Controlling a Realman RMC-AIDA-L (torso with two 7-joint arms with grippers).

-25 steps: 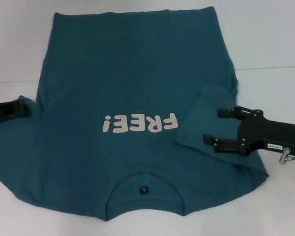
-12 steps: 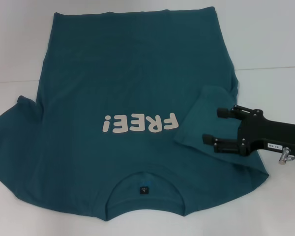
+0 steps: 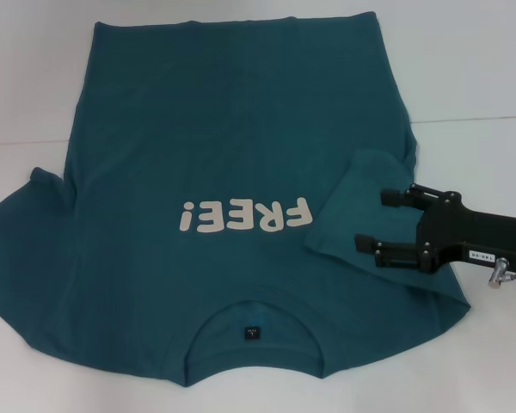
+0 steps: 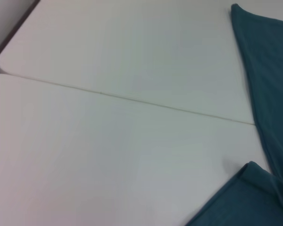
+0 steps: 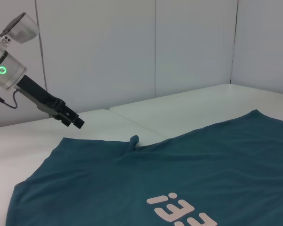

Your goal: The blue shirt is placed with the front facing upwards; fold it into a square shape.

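blue shirt (image 3: 232, 172) sleeve under right gripper (image 3: 370, 219) jaws

A white table (image 3: 464, 69) with a seam, pale wall panels (image 5: 132, 47) behind.

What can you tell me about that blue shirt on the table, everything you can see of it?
The blue shirt is a dark teal short-sleeved tee of soft cotton-looking cloth, lying flat, front up, on the white table. White "FREE!" lettering crosses the chest, and a small dark label sits inside the collar, which points toward the robot. One sleeve is folded in over the body, with the right hand, fingers apart, at that fold. The other sleeve lies spread out. The left hand hangs above the table, clear of the shirt.
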